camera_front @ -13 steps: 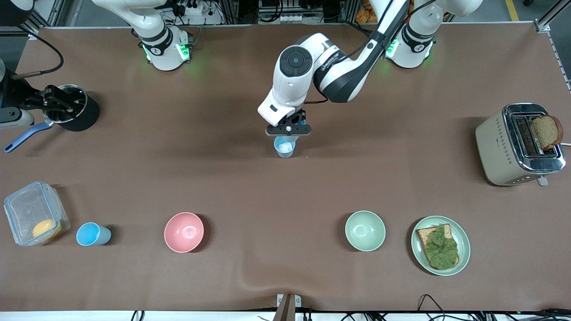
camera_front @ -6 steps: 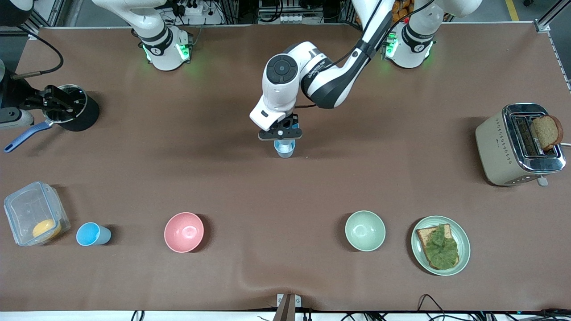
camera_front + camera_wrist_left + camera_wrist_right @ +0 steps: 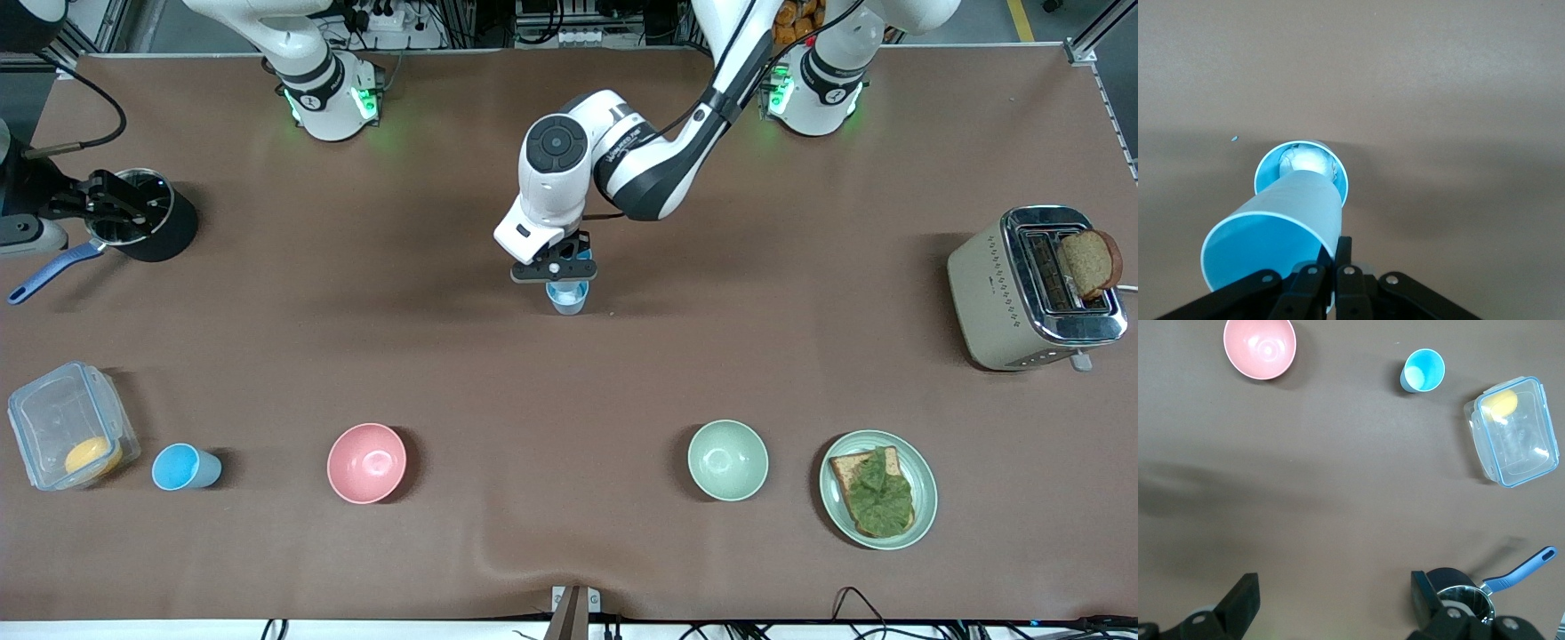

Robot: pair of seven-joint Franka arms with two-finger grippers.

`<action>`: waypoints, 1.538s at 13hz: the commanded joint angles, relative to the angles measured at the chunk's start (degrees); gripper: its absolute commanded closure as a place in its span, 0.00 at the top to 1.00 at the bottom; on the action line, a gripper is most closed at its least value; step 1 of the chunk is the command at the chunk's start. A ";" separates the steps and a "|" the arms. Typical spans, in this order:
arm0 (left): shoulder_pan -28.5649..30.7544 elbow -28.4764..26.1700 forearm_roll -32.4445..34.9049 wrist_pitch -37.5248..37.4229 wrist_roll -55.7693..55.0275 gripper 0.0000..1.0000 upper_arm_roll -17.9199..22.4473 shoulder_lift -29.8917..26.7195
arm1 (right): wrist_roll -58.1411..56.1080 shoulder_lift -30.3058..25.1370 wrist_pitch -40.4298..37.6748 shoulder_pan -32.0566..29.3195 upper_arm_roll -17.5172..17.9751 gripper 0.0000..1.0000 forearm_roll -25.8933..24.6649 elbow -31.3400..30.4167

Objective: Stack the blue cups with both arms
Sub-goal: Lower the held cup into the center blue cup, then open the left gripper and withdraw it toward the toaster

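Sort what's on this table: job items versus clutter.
Job: held blue cup in left gripper; cup with white scrap; third blue cup.
Clutter: pink bowl, green bowl, toaster, sandwich plate, container, pot.

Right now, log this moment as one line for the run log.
left gripper: shut on held blue cup, over cup with white scrap | right gripper: open, waiting | third blue cup: beside pink bowl

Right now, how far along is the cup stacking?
Nothing is stacked yet. In hand: the left tool holds a blue cup over the cup with the white scrap at mid-table. Left: seating it, then the third cup beside the plastic container. The right tool waits, open, near the pot.
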 commanded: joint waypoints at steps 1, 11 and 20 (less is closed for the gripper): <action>-0.87 1.29 0.79 0.09 -0.55 0.02 0.83 0.67 | -0.23 0.58 -0.78 -1.16 0.62 1.00 0.61 1.16; 0.00 0.50 0.52 -0.43 1.47 0.47 2.67 -1.78 | -0.23 0.58 -0.78 -1.24 0.62 1.00 0.61 1.16; 13.26 -10.92 1.22 -7.98 17.25 1.00 2.85 -19.34 | -0.23 0.58 -0.87 -1.33 0.53 1.00 0.69 1.07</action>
